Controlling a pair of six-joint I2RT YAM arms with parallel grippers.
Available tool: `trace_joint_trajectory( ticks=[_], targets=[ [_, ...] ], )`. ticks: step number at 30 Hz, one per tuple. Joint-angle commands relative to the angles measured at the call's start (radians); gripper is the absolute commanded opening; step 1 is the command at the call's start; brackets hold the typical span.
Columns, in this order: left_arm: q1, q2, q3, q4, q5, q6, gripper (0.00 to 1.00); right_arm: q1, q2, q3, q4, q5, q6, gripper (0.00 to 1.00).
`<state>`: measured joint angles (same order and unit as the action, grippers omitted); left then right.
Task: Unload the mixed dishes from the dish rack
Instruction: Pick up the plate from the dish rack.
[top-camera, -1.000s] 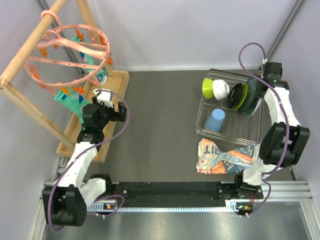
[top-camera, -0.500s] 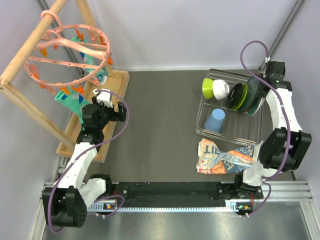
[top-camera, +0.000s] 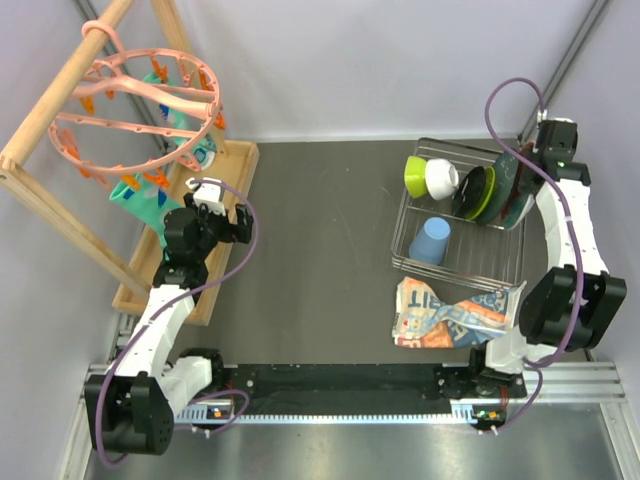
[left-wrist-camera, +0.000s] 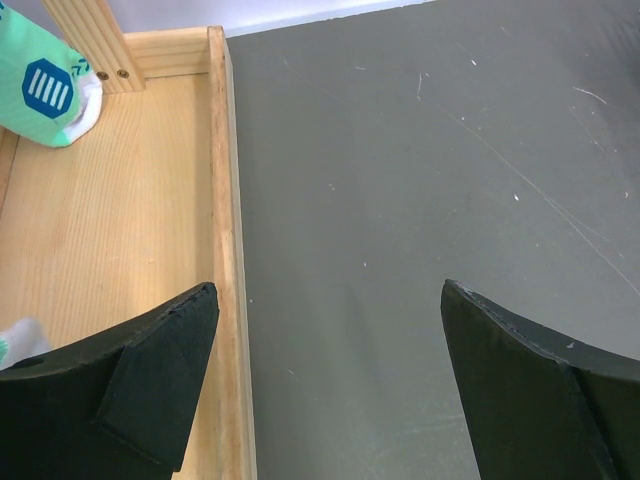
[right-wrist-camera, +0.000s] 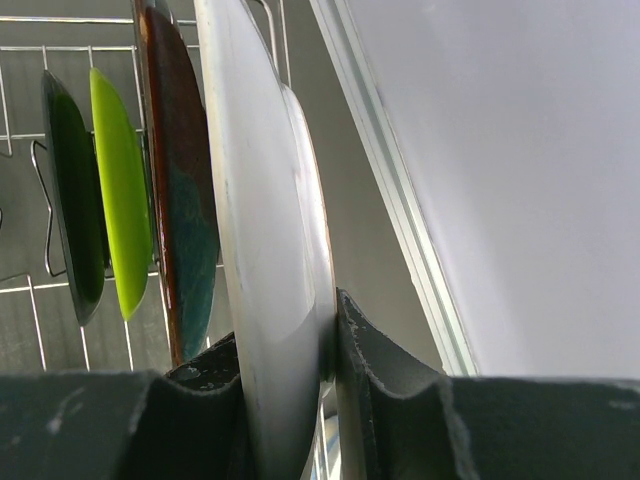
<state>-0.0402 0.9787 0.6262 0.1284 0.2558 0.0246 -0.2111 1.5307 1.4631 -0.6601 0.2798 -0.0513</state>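
Right wrist | right pincer (right-wrist-camera: 290, 345) held rim of upright pale plate (right-wrist-camera: 262, 200) | likely stiff, slippery, fragile; deeper rim hold advised | left pincer (left-wrist-camera: 327, 288) was wide.

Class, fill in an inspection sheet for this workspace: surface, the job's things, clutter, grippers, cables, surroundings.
Surface: dark grey table, lightly scratched.
Job's things: wire rack holds a green bowl, white bowl, blue cup and upright plates.
Clutter: crumpled printed packet at the rack's near side; wooden frame with pink clip ring.
Grippers: left gripper open, empty; right gripper has its fingers clamped on the outermost pale plate.
Cables: purple cable looped on each arm.
Surroundings: grey walls; metal rail.
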Motion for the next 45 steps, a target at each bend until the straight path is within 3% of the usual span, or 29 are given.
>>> trace_joint_trajectory(
  ticks=[1, 12, 21, 27, 32, 36, 39, 41, 45],
  targets=[
    [0.000, -0.020, -0.006, 0.056, 0.008, -0.005, 0.96, 0.006, -0.112, 0.117, 0.111, 0.045, 0.007, 0.00],
    [0.000, -0.021, -0.002, 0.053, -0.007, -0.006, 0.93, 0.006, -0.181, 0.140, 0.071, 0.055, 0.007, 0.00],
    [-0.001, -0.060, -0.002, 0.079, -0.115, -0.002, 0.99, 0.006, -0.264, 0.143, 0.076, 0.087, -0.013, 0.00],
    [0.000, -0.084, -0.006, 0.106, -0.069, -0.022, 0.99, 0.006, -0.300, 0.201, 0.060, 0.072, -0.041, 0.00],
    [-0.001, -0.097, 0.026, 0.050, 0.187, 0.043, 0.99, 0.006, -0.354, 0.221, 0.079, -0.094, -0.067, 0.00],
    [-0.001, -0.069, 0.120, -0.048, 0.331, 0.049, 0.89, 0.007, -0.357, 0.301, 0.009, -0.266, -0.061, 0.00],
    [-0.001, -0.051, 0.188, -0.096, 0.315, 0.014, 0.89, 0.015, -0.354, 0.341, -0.032, -0.396, -0.059, 0.00],
    [-0.001, -0.046, 0.214, -0.116, 0.303, -0.006, 0.98, 0.021, -0.362, 0.344, -0.041, -0.435, -0.064, 0.00],
    [-0.001, -0.064, 0.230, -0.119, 0.318, -0.022, 0.99, 0.039, -0.373, 0.338, -0.068, -0.603, -0.081, 0.00]
  ],
)
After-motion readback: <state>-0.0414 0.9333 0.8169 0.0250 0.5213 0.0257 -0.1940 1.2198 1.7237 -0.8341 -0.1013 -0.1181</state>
